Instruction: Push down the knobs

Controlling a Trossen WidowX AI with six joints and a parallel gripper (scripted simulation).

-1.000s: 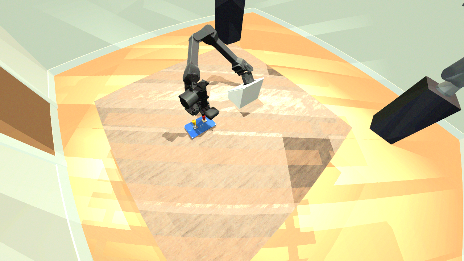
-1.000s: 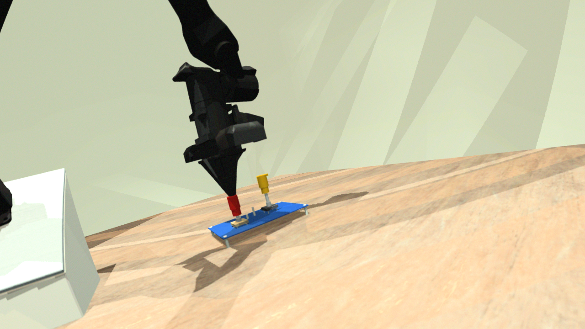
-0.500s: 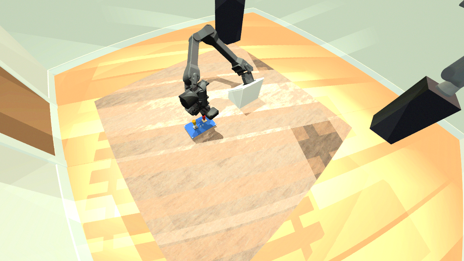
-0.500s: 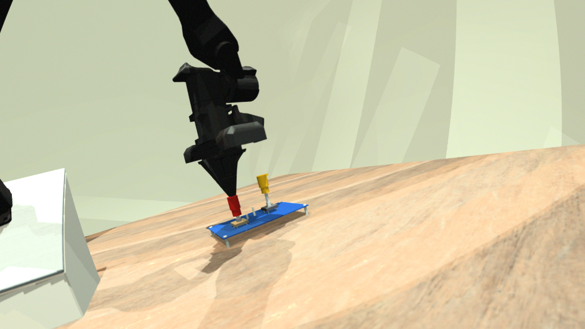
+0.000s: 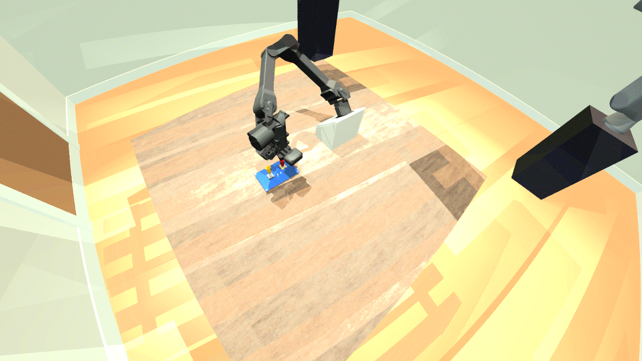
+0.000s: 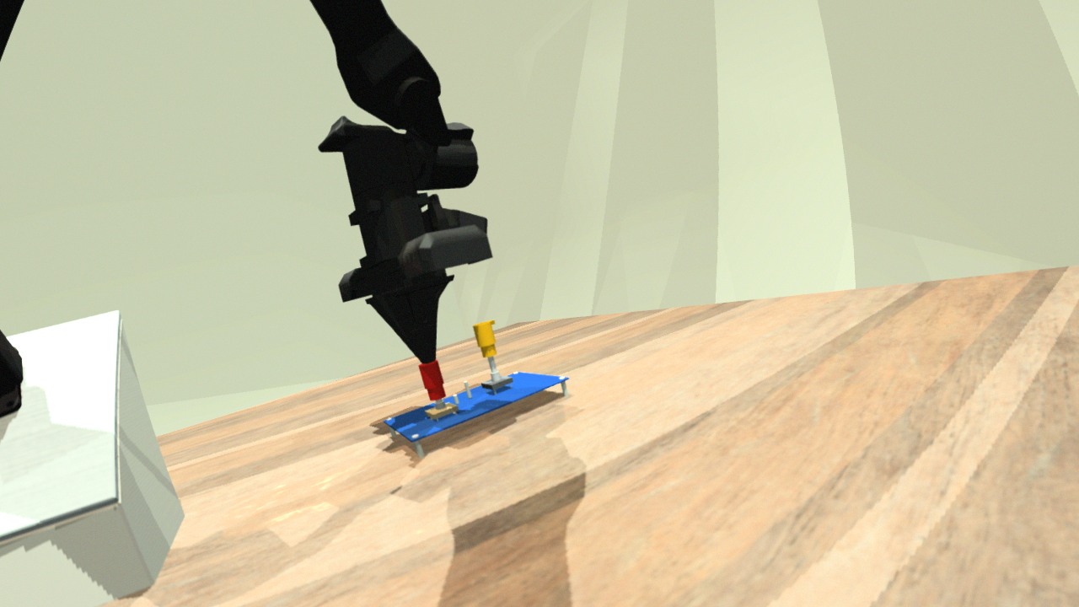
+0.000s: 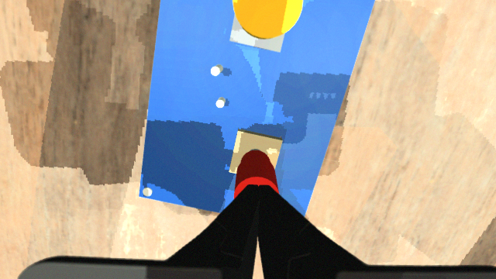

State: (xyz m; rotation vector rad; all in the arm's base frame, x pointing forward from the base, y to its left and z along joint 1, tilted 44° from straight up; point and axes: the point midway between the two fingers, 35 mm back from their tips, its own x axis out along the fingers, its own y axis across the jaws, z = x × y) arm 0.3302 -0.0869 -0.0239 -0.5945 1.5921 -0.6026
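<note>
The blue circuit board point(image 5: 264, 180) point(image 6: 528, 386) point(image 7: 186, 39) stands on short legs on the table. The red knob point(image 5: 282, 163) point(image 6: 432, 379) point(image 7: 256, 167) is on the shaft of the tan potentiometer point(image 6: 440, 411) point(image 7: 248, 141), with a short gap of bare shaft below it. The yellow knob point(image 5: 269, 169) point(image 6: 485, 338) point(image 7: 267, 17) stands high on its shaft, well above the grey potentiometer point(image 6: 496, 383) point(image 7: 248, 36). My gripper point(image 6: 427, 361) point(image 7: 257, 195) is shut with nothing between its fingers. Its tips are at the top of the red knob and seem to touch it.
Two thin white posts point(image 6: 467, 389) point(image 7: 215, 70) rise from the board between the potentiometers. A white slanted box point(image 5: 343, 130) point(image 6: 60, 437) stands beside the arm. A dark block point(image 5: 570, 157) is at the right in the top view, and another point(image 5: 316, 26) is at the back.
</note>
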